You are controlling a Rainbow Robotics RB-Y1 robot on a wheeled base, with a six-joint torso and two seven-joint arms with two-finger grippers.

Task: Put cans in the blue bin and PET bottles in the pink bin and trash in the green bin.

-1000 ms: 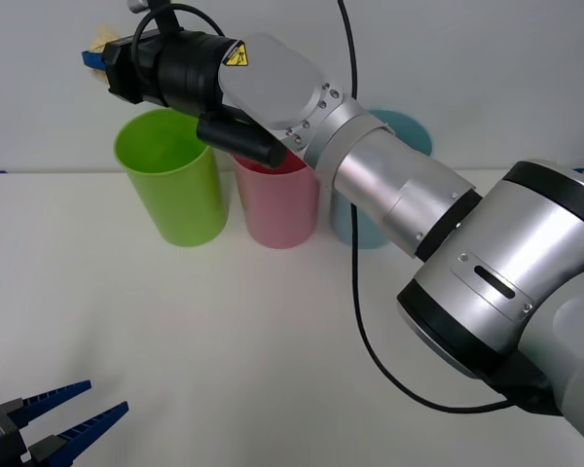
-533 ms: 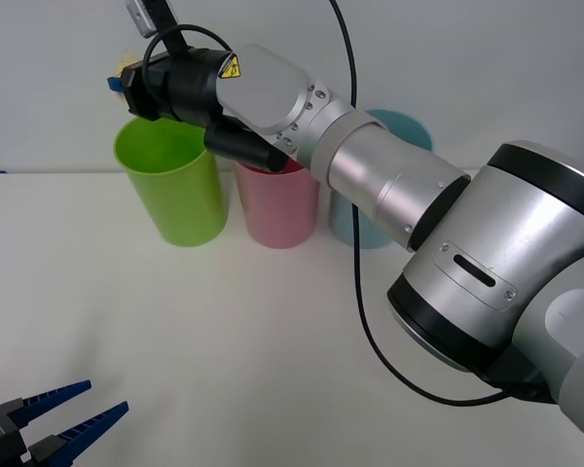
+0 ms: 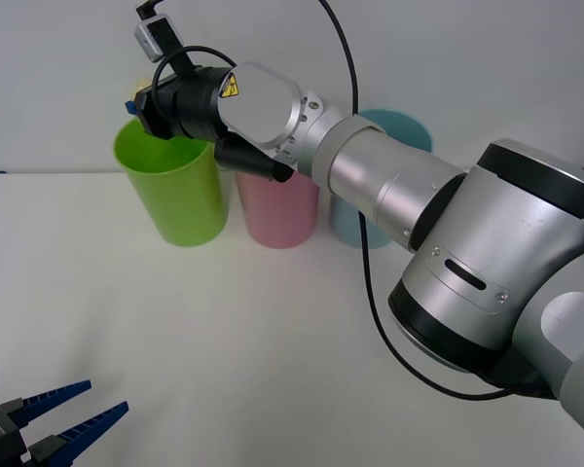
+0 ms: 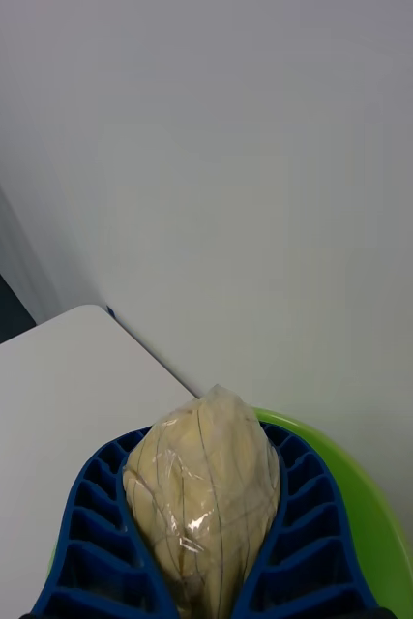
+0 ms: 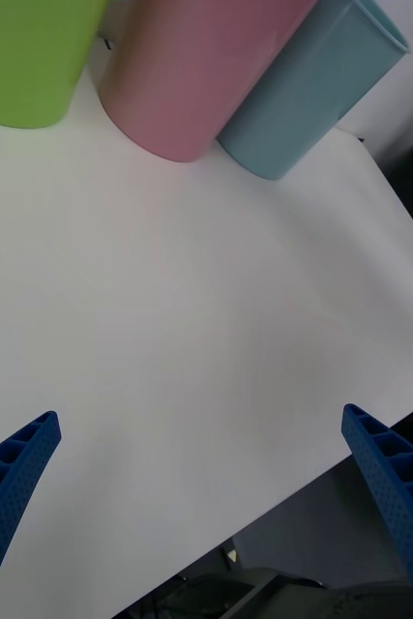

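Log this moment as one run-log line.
right gripper: shut on trash, over green bin rim | left gripper: open, parked low | release: pending

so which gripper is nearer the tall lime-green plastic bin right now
Right. The right gripper is over the tall lime-green plastic bin's rim, shut on the pale-yellow lumpy trash ball. The left gripper is open, down at the table's near edge, well away from it.
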